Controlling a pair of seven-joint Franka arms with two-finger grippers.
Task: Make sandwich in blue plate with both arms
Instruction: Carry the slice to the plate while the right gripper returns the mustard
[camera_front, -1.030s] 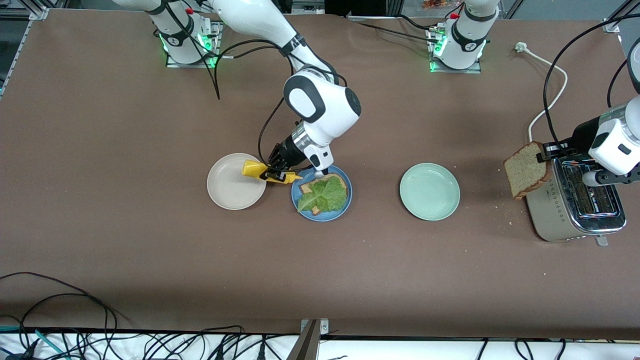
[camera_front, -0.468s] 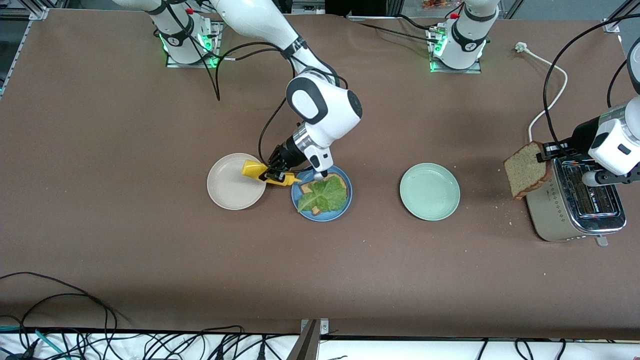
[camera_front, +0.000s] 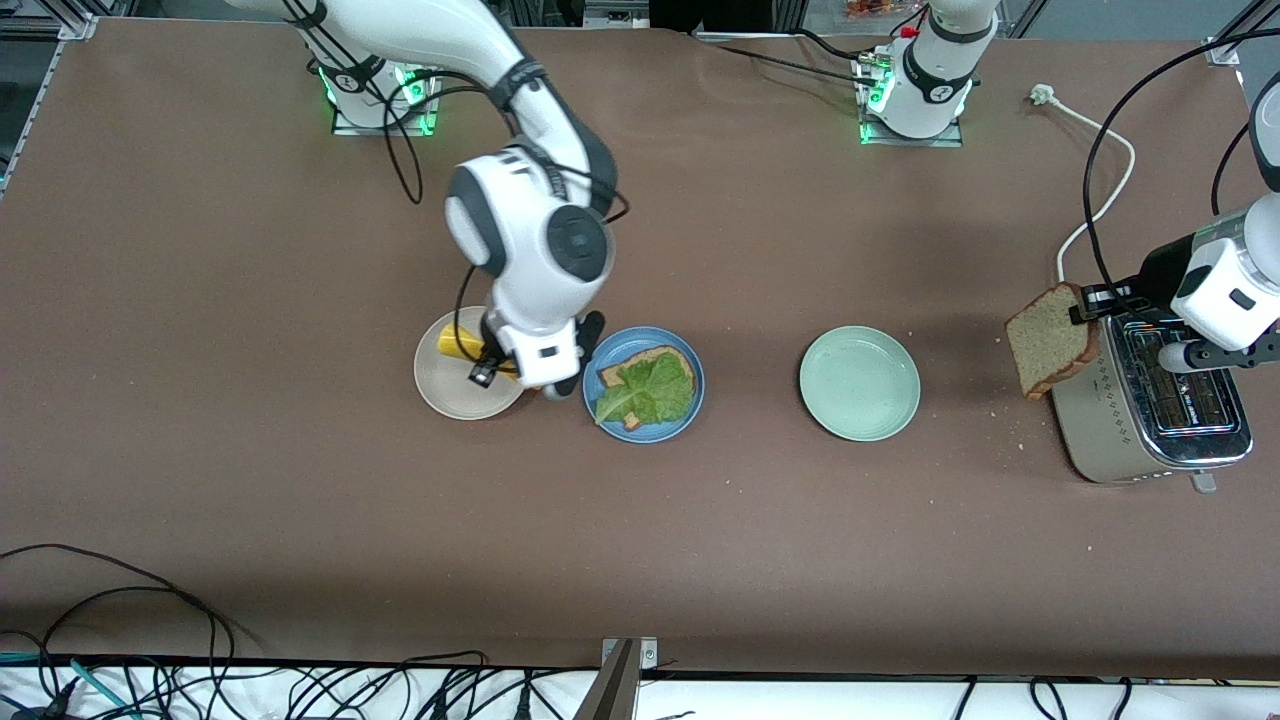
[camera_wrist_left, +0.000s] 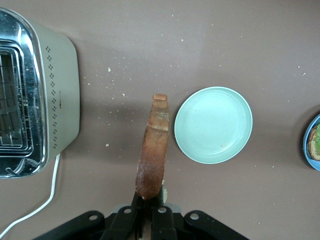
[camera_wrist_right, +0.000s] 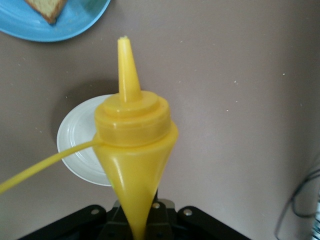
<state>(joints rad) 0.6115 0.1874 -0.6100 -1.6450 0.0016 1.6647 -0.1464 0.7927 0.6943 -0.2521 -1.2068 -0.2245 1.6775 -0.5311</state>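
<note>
The blue plate (camera_front: 662, 426) holds one brown bread slice (camera_front: 673, 357) with a green lettuce leaf (camera_front: 648, 390) on top. My right gripper (camera_front: 492, 366) is shut on a yellow squeeze bottle (camera_front: 454, 343) and holds it over the beige plate (camera_front: 450, 395), beside the blue plate. The right wrist view shows the bottle (camera_wrist_right: 135, 145) in the gripper (camera_wrist_right: 137, 222), nozzle pointing away. My left gripper (camera_front: 1090, 300) is shut on a second bread slice (camera_front: 1050, 340), held on edge over the table beside the toaster (camera_front: 1150, 420). The slice (camera_wrist_left: 154, 145) also shows in the left wrist view.
A pale green plate (camera_front: 858, 383) lies between the blue plate and the toaster. The toaster's white cord (camera_front: 1095, 170) runs toward the table's far edge. Crumbs lie on the table near the toaster. Cables hang along the table edge nearest the front camera.
My right arm has swung away from the blue plate's edge and carried the yellow bottle over the beige plate. My left arm with its bread slice has barely moved.
</note>
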